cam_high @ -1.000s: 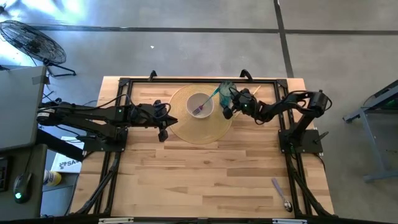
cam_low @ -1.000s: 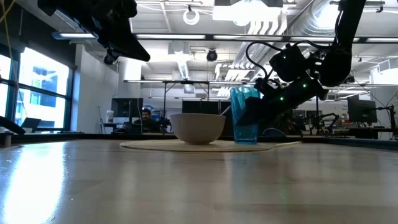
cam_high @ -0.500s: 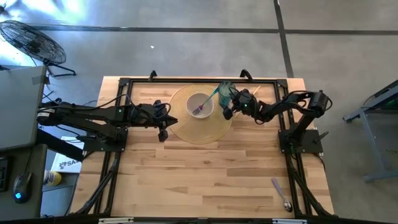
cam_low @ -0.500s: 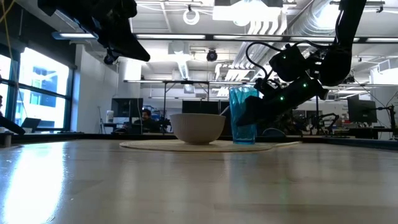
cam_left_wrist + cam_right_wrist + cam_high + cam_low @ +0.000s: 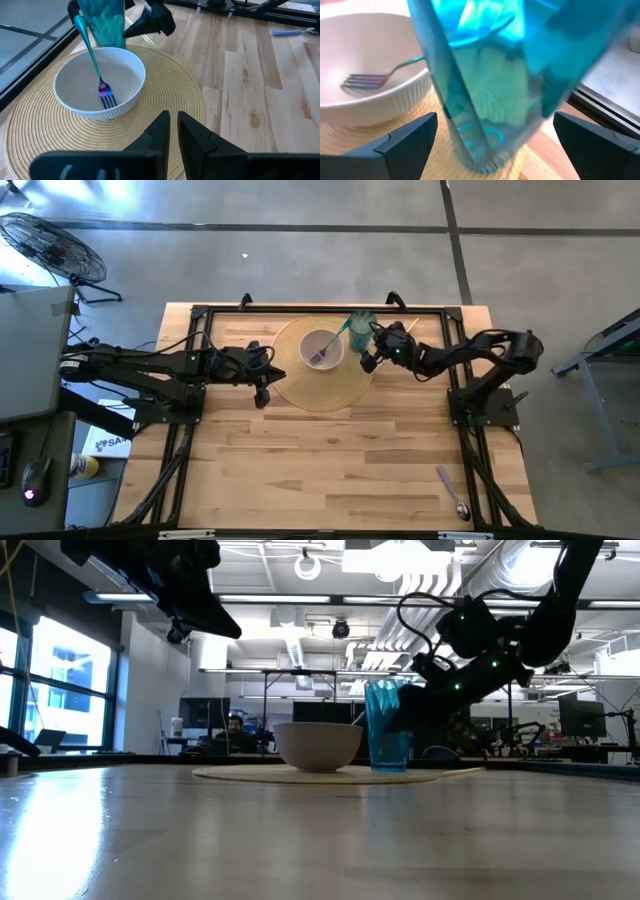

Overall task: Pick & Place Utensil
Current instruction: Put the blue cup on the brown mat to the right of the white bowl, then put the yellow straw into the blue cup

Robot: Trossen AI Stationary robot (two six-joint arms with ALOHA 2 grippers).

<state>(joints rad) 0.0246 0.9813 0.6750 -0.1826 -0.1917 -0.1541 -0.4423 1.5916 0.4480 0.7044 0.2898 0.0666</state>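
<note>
Here we see a white bowl (image 5: 322,349) on the round woven mat (image 5: 320,385), holding a fork (image 5: 96,75) with tines down in the bowl. Just right of it stands a blue cup (image 5: 388,738), straddled by the right gripper (image 5: 490,135) with fingers spread. The left gripper (image 5: 172,131), pinched nearly closed and empty, hovers near the mat's left edge.

You've got a translucent blue cup (image 5: 361,326) beside a white ribbed bowl (image 5: 321,349), both on a straw-yellow mat (image 5: 330,390) woven in concentric rings. The fork (image 5: 95,62) in the bowl runs teal with purple-blue iridescent tines. Pale wood planks make the worktop (image 5: 330,460), and a lilac-handled spoon (image 5: 451,493) lies near its front right corner.
</note>
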